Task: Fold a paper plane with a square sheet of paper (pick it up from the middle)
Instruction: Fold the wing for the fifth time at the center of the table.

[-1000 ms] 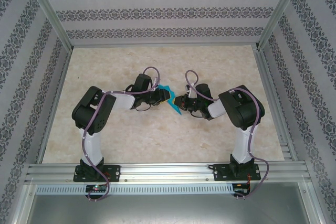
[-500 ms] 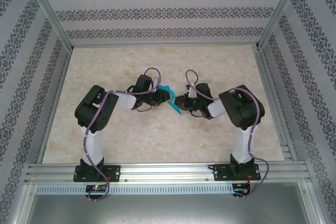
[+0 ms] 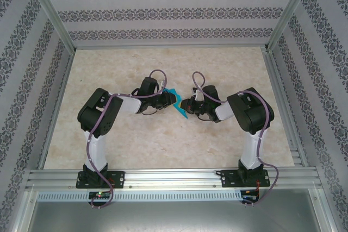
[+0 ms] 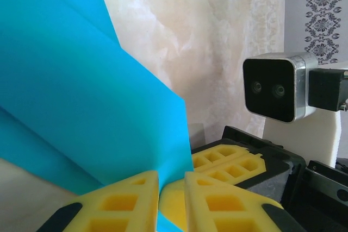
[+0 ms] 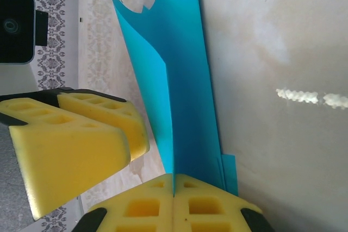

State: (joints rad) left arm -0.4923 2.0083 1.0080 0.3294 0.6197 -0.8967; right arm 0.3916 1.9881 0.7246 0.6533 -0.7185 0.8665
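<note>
Toward the left of the bench's middle, the left hand (image 3: pixel 171 100) has its yellow foam pads (image 4: pixel 125 199) drawn almost together. Only a sliver of gap is left between them, and they are closing on the lower edge of the thin turquoise-blue paper sheet (image 4: pixel 81 91). The sheet is folded lengthwise and rests on the bench between the two hands. Just right of it, the right hand (image 5: pixel 173 183) is fully closed on the sheet's narrow end, and the paper rises straight out of the seam between its pads.

The step looks like setting a fold at the bench. To do it well, I judge that both pinches should sit on the crease, firm enough not to slip. The hands should travel together, since paper this thin is likely to buckle or tear if one hand pulls alone.

Below lies the beige marbled bench (image 3: pixel 163 145), flat and smooth. Around it stand walls papered in grey floral bands (image 3: pixel 163 14) and an aluminium frame (image 3: pixel 174 176).
</note>
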